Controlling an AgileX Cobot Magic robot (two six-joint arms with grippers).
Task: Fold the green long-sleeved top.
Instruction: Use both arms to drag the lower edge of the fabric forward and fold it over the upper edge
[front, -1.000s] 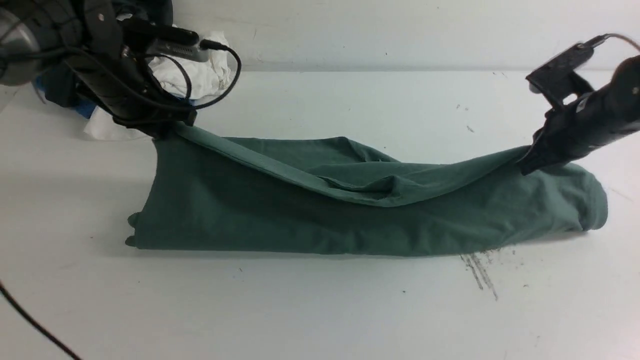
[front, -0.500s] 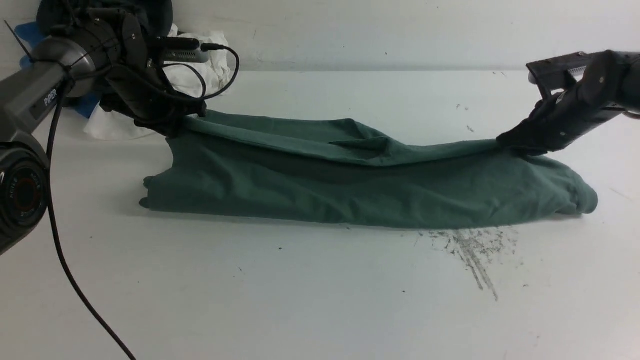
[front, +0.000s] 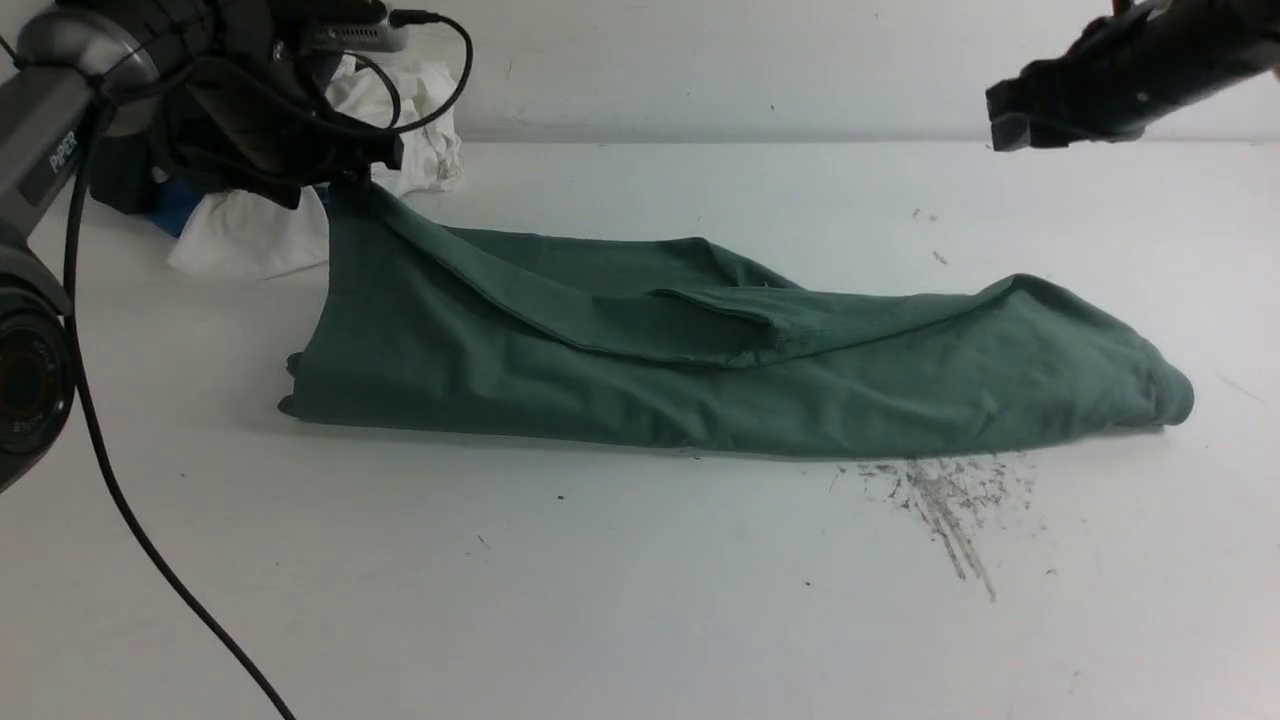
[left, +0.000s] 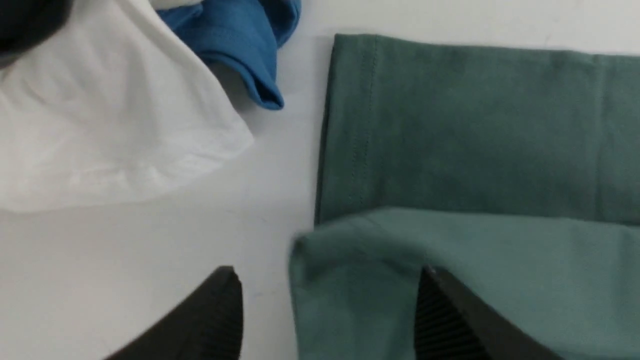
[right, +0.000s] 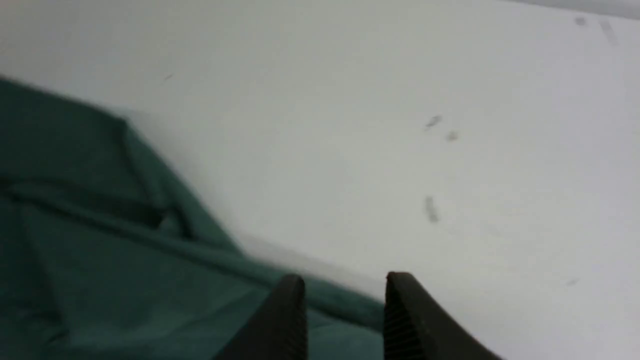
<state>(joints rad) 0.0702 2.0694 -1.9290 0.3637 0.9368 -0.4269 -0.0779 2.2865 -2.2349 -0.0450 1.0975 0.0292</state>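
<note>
Cloth first: I saw the green long-sleeved top folded lengthwise at centre, left gripper fingers wide astride its ten-o'clock corner, right gripper narrowly parted, empty, raised at two o'clock.

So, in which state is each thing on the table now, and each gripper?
green long-sleeved top: folded into a long strip, rumpled, left corner raised
left gripper: open, top's corner between its fingers
right gripper: open, empty, above the table
white garment: crumpled
blue garment: crumpled

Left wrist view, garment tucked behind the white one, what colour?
The garment is bright blue, clearest in the left wrist view.
</note>
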